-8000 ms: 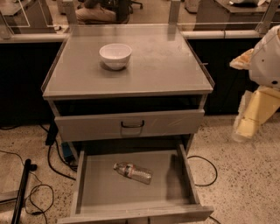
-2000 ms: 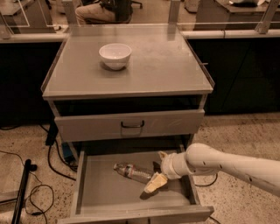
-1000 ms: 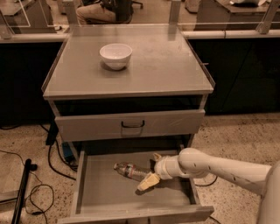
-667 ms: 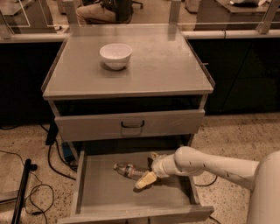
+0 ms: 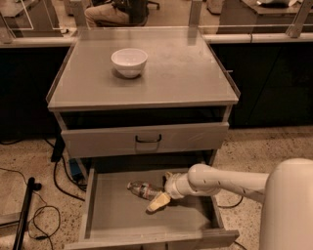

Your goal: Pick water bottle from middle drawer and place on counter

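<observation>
The water bottle [image 5: 139, 188] lies on its side on the bottom of the open middle drawer [image 5: 117, 217], cap end to the left. My gripper [image 5: 159, 191] is down inside the drawer at the bottle's right end. It is open, with one cream finger [image 5: 157, 202] in front of the bottle and the other behind it. The bottle rests on the drawer bottom. The counter [image 5: 190, 73] is the grey cabinet top above.
A white bowl [image 5: 129, 61] stands on the counter's back left. A shut drawer front with a black handle [image 5: 148, 139] sits above the open drawer. Cables and a black pole [image 5: 24, 210] lie on the floor at left. A person sits behind the cabinet [image 5: 115, 10].
My arm came down from the right into the drawer and has slid left, so the gripper now reaches the bottle's right end. The bottle has barely moved.
</observation>
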`<state>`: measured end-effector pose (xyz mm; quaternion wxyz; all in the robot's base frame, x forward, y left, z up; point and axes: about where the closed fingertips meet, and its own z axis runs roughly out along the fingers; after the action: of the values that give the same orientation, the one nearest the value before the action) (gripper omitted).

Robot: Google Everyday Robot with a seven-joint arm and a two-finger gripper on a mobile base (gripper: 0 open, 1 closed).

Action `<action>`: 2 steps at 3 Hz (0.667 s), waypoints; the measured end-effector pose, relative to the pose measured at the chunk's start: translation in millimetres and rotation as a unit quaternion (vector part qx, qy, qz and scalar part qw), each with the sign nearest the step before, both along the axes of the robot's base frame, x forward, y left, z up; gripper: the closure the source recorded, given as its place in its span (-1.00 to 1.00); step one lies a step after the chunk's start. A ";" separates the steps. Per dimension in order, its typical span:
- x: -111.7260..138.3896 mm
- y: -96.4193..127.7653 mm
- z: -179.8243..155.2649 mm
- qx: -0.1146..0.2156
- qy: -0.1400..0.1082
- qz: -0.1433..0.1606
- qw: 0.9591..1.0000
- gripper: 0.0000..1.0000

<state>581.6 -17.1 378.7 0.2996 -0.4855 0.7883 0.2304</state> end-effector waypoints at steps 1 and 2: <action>-1.6 3.3 -12.9 -0.016 0.012 -0.001 1.000 -1.00; -1.7 3.5 -13.6 -0.017 0.013 -0.001 1.000 -1.00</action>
<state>580.0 -13.6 365.1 0.2817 -0.4869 0.7961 0.2232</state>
